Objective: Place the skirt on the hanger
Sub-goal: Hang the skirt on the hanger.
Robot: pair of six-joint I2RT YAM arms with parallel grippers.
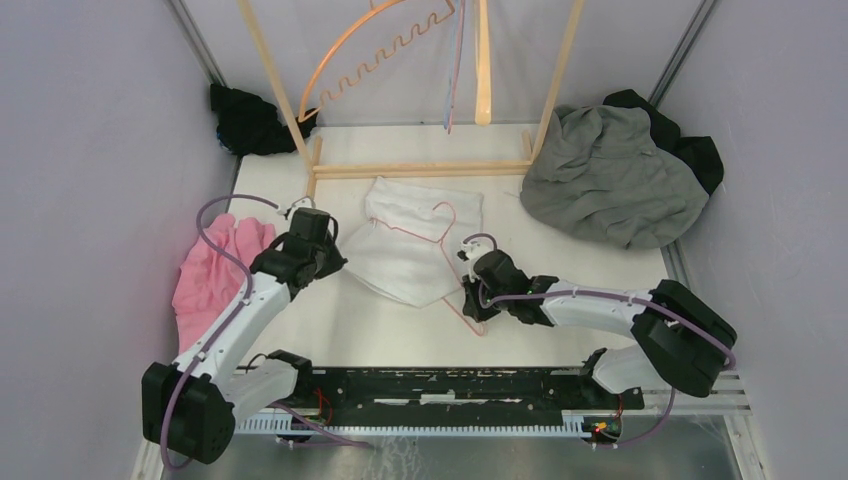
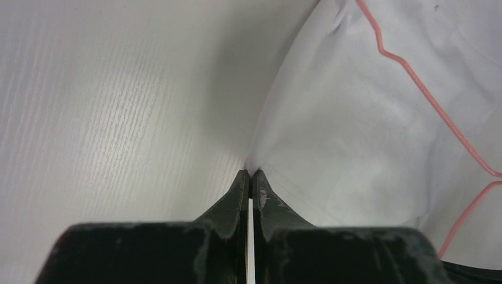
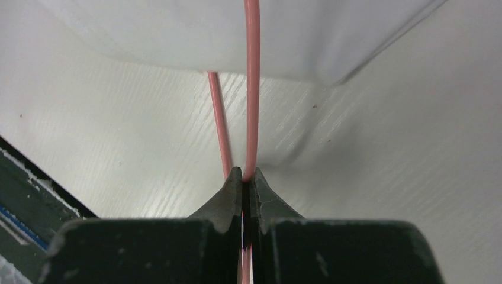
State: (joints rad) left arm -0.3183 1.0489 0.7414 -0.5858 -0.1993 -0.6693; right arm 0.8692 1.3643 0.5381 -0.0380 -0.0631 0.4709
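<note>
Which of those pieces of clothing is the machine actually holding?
The white skirt in the middle; the left tool pinches its edge. The pink garment, grey garment and black garment lie untouched at the sides.

The white-and-black left arm (image 1: 240, 315) is angling forward and inward from its base. Its black two-finger left gripper (image 1: 335, 262) is raised above the table, jaws pressing together on an edge of the white fabric skirt (image 2: 355, 148). The matching right arm (image 1: 600, 305) is lying bent across the near side. Its black right gripper (image 1: 468, 298) is pinching the thin pink wire hanger (image 3: 251, 89), jaws closed.
</note>
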